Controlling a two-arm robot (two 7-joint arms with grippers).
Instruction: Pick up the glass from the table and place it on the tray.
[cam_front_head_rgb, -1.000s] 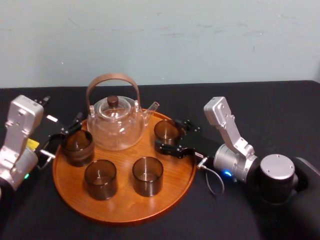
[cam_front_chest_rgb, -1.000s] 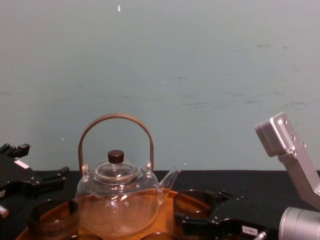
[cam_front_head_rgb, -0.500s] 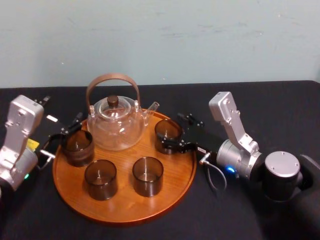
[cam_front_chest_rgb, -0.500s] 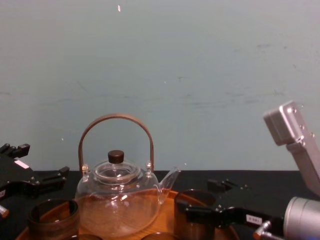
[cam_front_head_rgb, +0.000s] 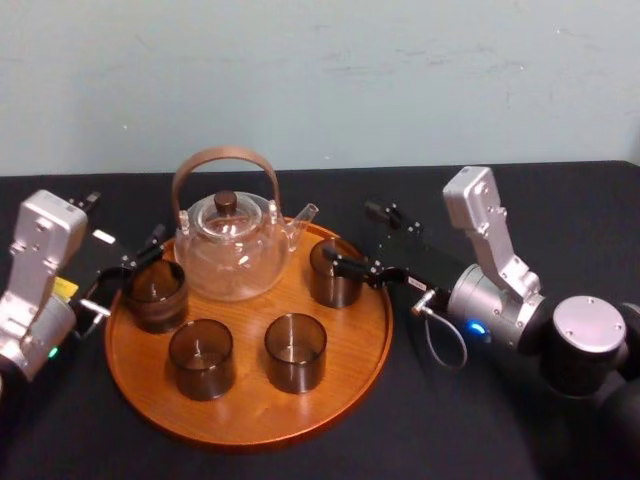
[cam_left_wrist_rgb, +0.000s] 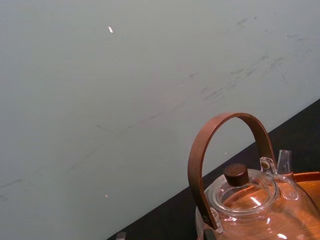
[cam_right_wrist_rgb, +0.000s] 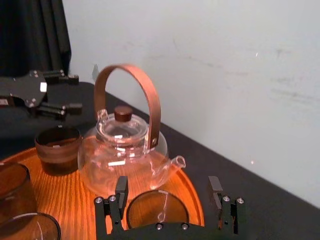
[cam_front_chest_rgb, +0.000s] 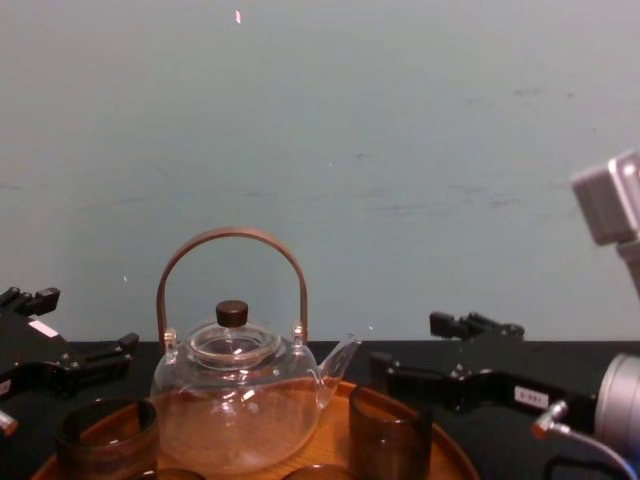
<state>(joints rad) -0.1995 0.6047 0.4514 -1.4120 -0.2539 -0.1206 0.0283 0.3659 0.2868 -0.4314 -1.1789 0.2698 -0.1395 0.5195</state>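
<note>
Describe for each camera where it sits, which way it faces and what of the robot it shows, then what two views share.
Head view: high, looking down at the tray; left gripper and right gripper, both open, flank it.
Chest view: low, looking level at the teapot from the side; both grippers reach in.
Left wrist view: beside the tray, angled up past the teapot's handle to the wall.
Right wrist view: behind its own open fingers, facing a glass, with the left gripper beyond.
Shared: all four show the teapot.

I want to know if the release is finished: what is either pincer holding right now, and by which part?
Nothing. The right pincer is open by the glass, which stands free on the tray; the left pincer is open too.
</note>
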